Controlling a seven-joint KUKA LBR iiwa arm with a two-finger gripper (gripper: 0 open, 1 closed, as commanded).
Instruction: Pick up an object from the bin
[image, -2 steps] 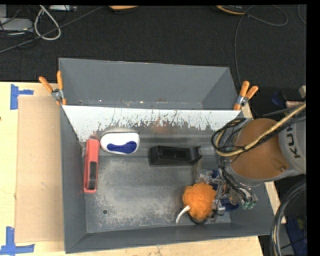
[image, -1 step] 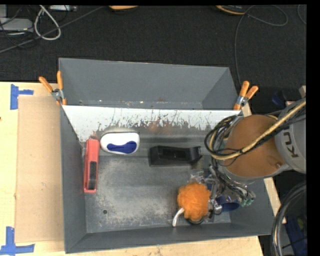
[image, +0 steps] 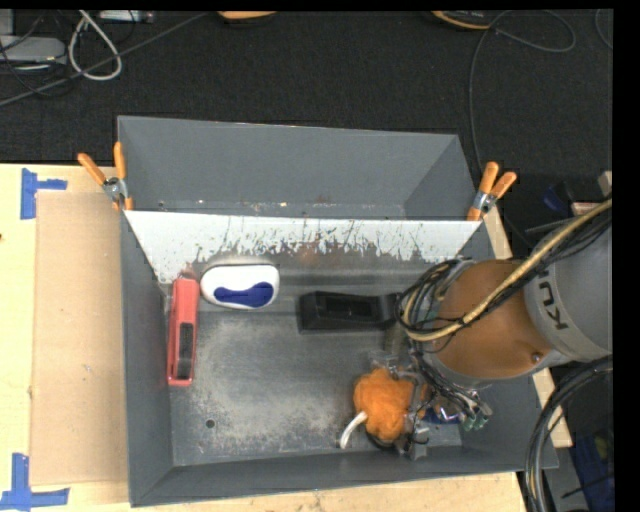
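My gripper (image: 420, 432) is low in the bin's front right corner, mostly hidden under the arm's wrist. Right against its left side lies an orange fuzzy lump (image: 382, 402) with a short white piece sticking out at its lower left. Whether the lump is held or only touched I cannot tell. A black rectangular block (image: 338, 310) lies further back, near the bin's middle and just left of the wrist.
A white oval object with a blue patch (image: 239, 283) rests at the back left by the sloped wall. A flat red bar (image: 182, 331) lies lengthwise along the left wall. The arm and its cables cover the bin's right side.
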